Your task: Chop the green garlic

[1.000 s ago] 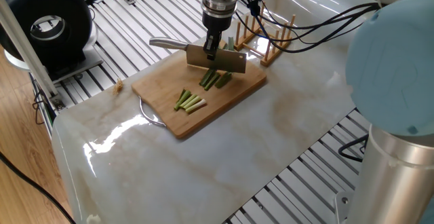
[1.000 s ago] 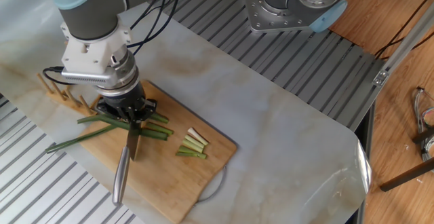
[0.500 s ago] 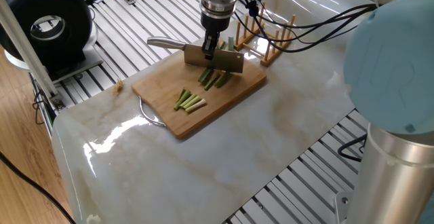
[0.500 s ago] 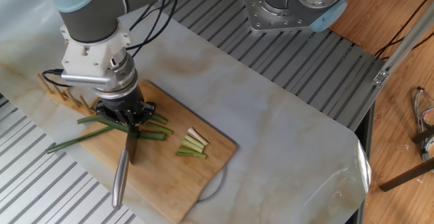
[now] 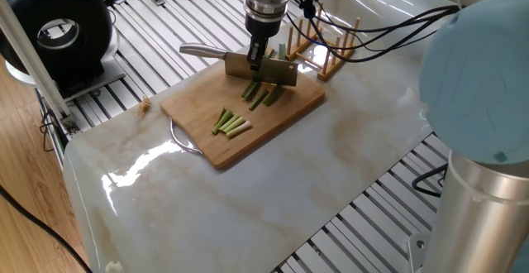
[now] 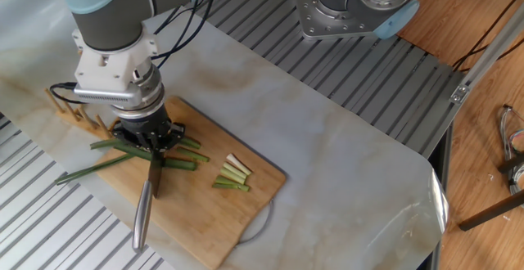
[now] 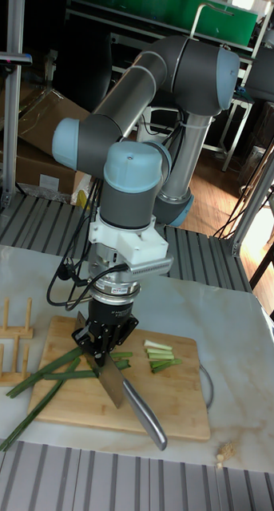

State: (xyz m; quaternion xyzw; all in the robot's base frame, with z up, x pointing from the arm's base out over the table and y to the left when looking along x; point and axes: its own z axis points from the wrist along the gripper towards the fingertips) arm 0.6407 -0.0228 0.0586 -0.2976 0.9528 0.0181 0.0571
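Claw [image 7: 105, 345] clenched on knife [image 5: 258, 69] above green garlic [image 6: 131, 155] on cutting board [image 5: 207, 112]; cut pieces [image 5: 231, 124] nearby.

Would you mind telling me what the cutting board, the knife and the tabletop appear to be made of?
The cutting board looks like bamboo or light wood: tan with a faint grain, matte. The knife looks like steel throughout, its handle shiny and reflective. The tabletop looks like polished marble or an imitation of it: pale with brownish veining and glossy glare.
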